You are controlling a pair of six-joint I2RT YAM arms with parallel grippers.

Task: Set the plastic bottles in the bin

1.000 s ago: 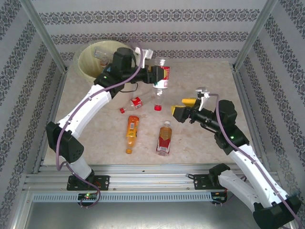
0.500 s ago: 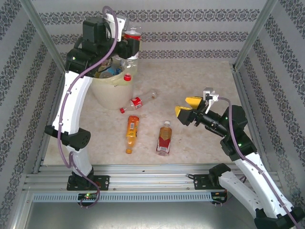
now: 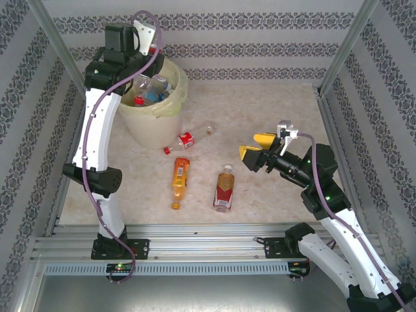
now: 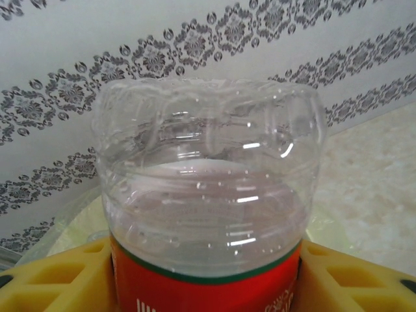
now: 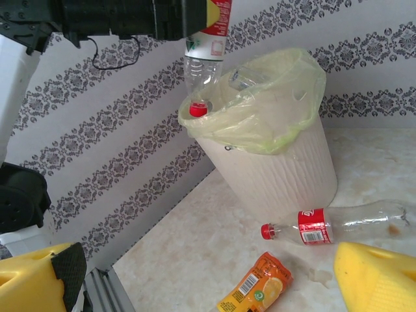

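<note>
The held plastic bottle (image 5: 207,45), clear, red-labelled and apparently near-empty, hangs cap-down over the rim of the bin (image 5: 273,169). Judged light, thin-walled and slick, it is best gripped across the labelled midsection. The left gripper (image 4: 207,286) pinches it there; the right gripper (image 3: 251,147) stands spread and empty above the table (image 3: 273,110).

The bin (image 3: 140,127) is white, its liner (image 5: 279,117) pale yellow. The far bottle (image 4: 208,182) is clear, red-labelled; the near left bottle (image 3: 180,179) orange. Walls (image 3: 260,26) show grey floral stripes.
</note>
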